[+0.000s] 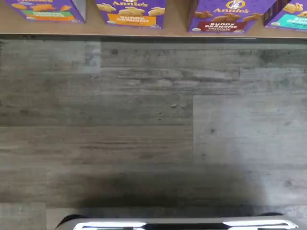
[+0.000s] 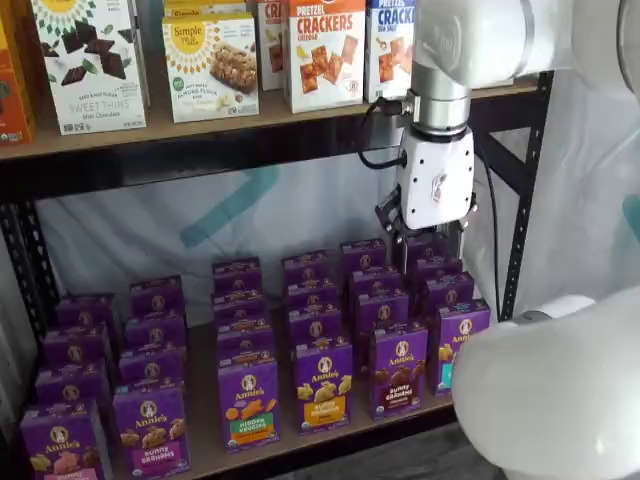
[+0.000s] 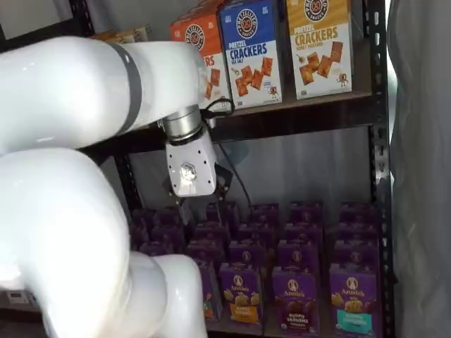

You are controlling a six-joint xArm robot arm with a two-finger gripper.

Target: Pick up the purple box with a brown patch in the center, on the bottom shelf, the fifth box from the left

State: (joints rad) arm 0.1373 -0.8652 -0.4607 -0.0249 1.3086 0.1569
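Note:
The purple box point(image 2: 398, 370) with the brown label band stands upright in the front row of the bottom shelf point(image 2: 203, 440), between a yellow-labelled carton and a teal-labelled one. It also shows lower down in a shelf view point(image 3: 294, 299). In the wrist view the purple box point(image 1: 225, 19) stands at the edge of the shelf board point(image 1: 177, 24). My gripper point(image 2: 425, 245) hangs over the floor in front of the shelf, well higher than the box and in front of it. Its black fingers point(image 2: 388, 222) stand apart with nothing between them.
Other purple cartons point(image 2: 248, 400) fill the board in rows, several deep. The upper shelf point(image 2: 250, 120) with big cracker boxes runs behind the gripper. A black rack post point(image 2: 525, 180) stands to the right. My white arm point(image 3: 77, 211) blocks much of one shelf view. Grey plank floor point(image 1: 144, 124) lies below.

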